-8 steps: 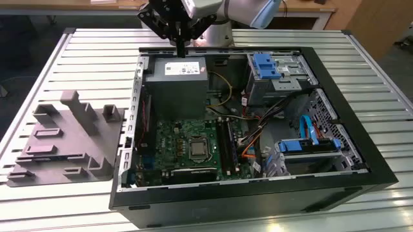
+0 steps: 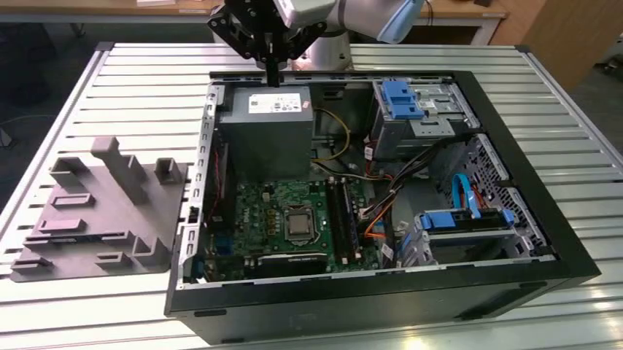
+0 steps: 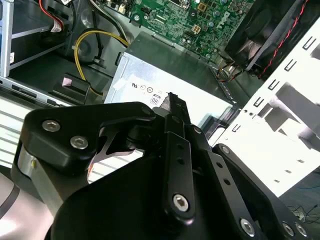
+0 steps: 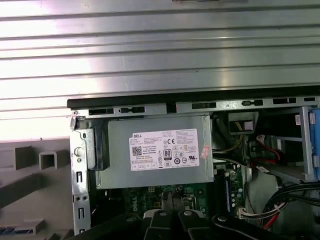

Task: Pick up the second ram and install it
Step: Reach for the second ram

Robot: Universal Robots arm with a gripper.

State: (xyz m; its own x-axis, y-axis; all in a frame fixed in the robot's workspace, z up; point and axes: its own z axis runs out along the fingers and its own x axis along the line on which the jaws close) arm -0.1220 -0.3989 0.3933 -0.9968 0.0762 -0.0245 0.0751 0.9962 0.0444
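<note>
Hovering at the 12 o'clock edge of the power supply (image 2: 265, 135), above the open computer case (image 2: 556, 219): the gripper (image 2: 273, 79). Fingertips (image 3: 176, 112) pressed together, nothing clamped between them in both wrist views. Well apart, at 9 o'clock of the case, a gray moulded tray (image 2: 146, 219). Toward its 6 o'clock end, a long dark strip in a slot, apparently the second ram (image 2: 80, 235); chips and label too small to make out. Motherboard (image 2: 262, 208) partly hidden under cables.

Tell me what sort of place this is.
Likely a robotics lab bench for computer assembly: an open desktop case lies on a slatted table, a moulded tray beside it, and the arm's end effector hangs above the power supply.
</note>
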